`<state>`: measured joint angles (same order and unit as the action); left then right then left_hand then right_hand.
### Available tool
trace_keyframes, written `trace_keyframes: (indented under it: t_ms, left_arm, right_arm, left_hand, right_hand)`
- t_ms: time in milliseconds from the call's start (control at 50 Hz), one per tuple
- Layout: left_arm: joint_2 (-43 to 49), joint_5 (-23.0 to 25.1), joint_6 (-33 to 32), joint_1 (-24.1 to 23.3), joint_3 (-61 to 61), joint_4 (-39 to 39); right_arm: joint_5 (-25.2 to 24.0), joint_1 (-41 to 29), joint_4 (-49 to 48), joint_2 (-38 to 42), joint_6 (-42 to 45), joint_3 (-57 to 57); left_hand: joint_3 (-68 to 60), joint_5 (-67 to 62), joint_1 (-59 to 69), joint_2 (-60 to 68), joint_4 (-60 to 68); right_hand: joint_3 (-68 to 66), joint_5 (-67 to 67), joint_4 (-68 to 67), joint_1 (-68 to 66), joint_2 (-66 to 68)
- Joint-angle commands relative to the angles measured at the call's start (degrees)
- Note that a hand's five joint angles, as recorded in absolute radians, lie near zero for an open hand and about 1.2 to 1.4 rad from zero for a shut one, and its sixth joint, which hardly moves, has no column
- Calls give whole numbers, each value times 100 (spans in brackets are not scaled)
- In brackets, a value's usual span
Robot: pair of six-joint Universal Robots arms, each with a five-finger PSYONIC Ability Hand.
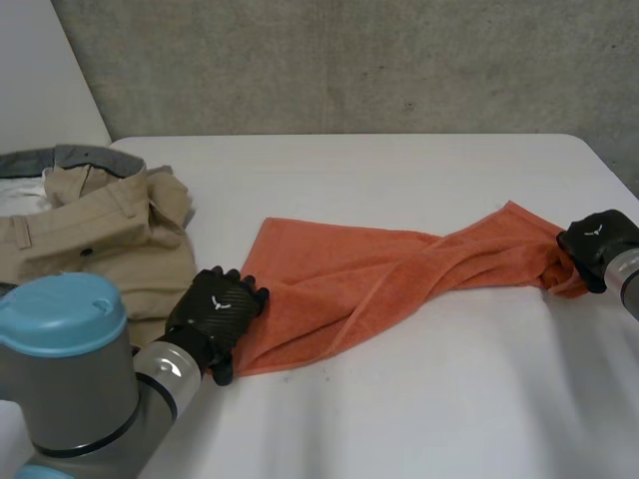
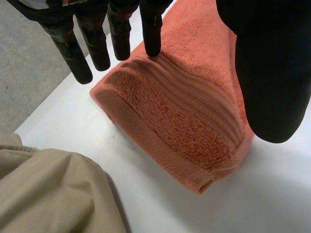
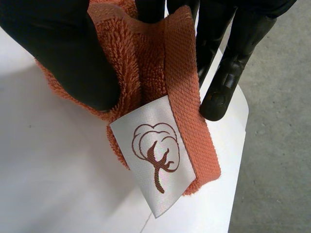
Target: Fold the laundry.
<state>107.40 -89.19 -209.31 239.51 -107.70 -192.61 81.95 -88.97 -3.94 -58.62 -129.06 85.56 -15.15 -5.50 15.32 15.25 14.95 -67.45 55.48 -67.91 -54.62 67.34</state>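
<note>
Now one towel (image 1: 379, 274), right hand (image 1: 599, 242) pinching, left hand (image 1: 215, 314) touching; one trousers (image 1: 100, 239).

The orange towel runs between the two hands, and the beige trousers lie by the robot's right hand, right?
No: the head view shows the beige trousers beside the left hand, not the right hand. The orange towel does run between the two hands.

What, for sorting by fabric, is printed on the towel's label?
Towel label: red-brown cotton boll on white; right wrist view.
</note>
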Motion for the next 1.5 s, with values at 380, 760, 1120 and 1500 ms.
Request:
trace_keyframes:
  t_ms: [380, 760, 1120, 1500]
  left_arm:
    - [-183, -186, -393, 26, 970, -479]
    - [-35, 446, 136, 236, 215, 172]
    - [667, 649, 74, 509, 275, -171]
    - [1204, 447, 65, 465, 706, -224]
  right_arm:
    - [-827, 3, 785, -1571, 379, 795]
    - [-1471, 565, 1511, -1846, 338, 708]
    - [-1269, 478, 1141, -1354, -5, 760]
    - [-1260, 486, 1141, -1336, -6, 839]
  left_hand:
    - [-6485, -6450, 6468, 6475, 6505]
    - [-1777, -1743, 1761, 1768, 1797]
    - [-2449, -2415, 2433, 2440, 2469]
    - [-6485, -6450, 6468, 6475, 6505]
  right_hand:
    - [-1255, 1452, -1209, -2538, 1266]
    - [-1255, 1452, -1209, -2538, 1266]
    - [-1255, 1452, -1209, -2538, 1266]
    - [-1255, 1452, -1209, -2538, 1266]
